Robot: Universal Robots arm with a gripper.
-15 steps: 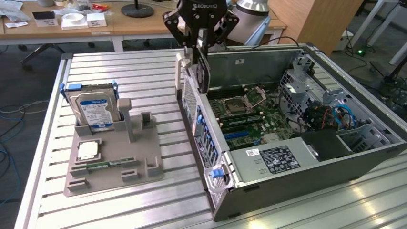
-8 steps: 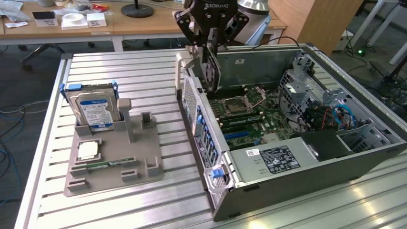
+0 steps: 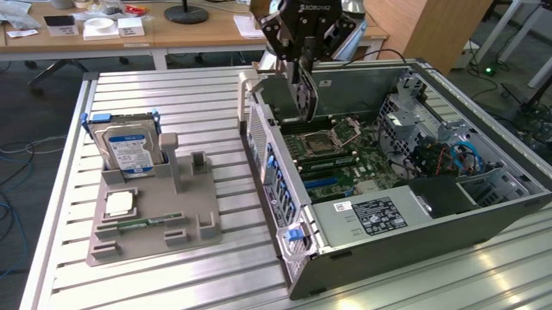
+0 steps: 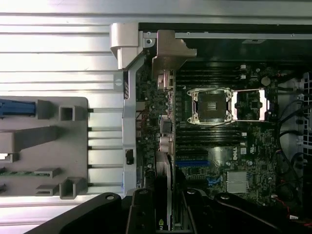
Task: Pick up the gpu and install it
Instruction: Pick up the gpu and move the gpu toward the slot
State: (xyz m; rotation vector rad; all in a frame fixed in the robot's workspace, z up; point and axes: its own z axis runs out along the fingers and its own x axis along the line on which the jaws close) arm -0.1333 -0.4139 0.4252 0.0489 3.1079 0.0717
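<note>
The gpu (image 3: pixel 298 97), a thin dark card with a silver end, hangs upright on edge directly below the end effector (image 3: pixel 298 68). It is clamped between the fingers, and its lower edge reaches down into the open case (image 3: pixel 414 226).

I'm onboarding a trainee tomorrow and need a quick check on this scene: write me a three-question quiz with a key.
1. True or false: the gripper is shut on the gpu.
2. The gpu hangs over: A) the slatted table, B) the open computer case, C) the wooden desk.
3. What stands upright in the grey fixture?
Key: 1 true; 2 B; 3 the blue-labelled hard drive.
</note>
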